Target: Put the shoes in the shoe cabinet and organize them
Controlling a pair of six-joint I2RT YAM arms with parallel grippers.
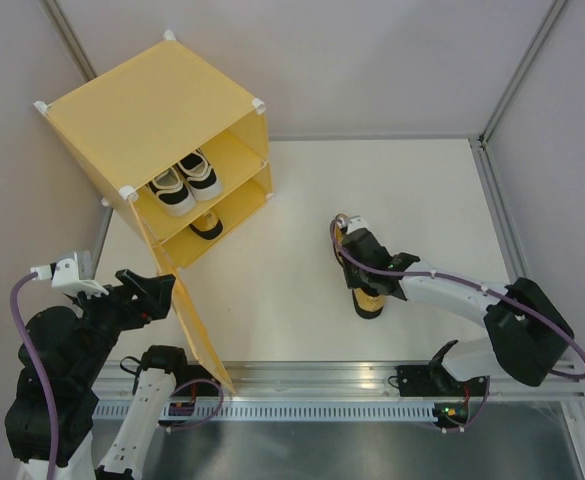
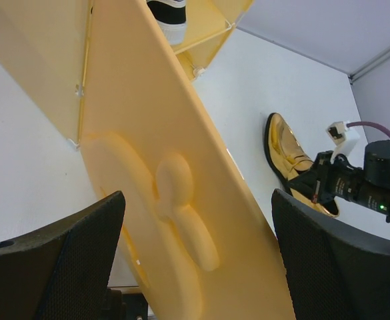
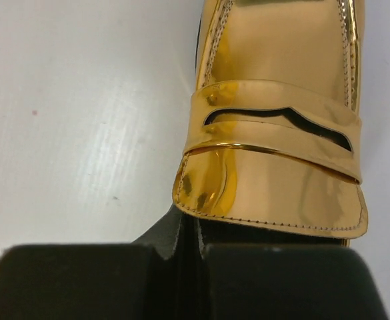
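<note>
Sneakers (image 1: 185, 182) sit on cabinet's (image 1: 142, 110) shelf, gold slip-on (image 1: 207, 226) below, second slip-on (image 1: 369, 303) outside.

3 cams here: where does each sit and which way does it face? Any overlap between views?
Top external: above and behind the arms, looking down over the table at the shoe cabinet; both arms show.
Left wrist: high beside the open door, facing across the table; the open left gripper shows, one finger on each side of the door.
Right wrist: close over the gold shoe, facing down; the right gripper shows, closed.
Shared: the top and left wrist views both catch the door, the gold shoe and the right gripper.
</note>
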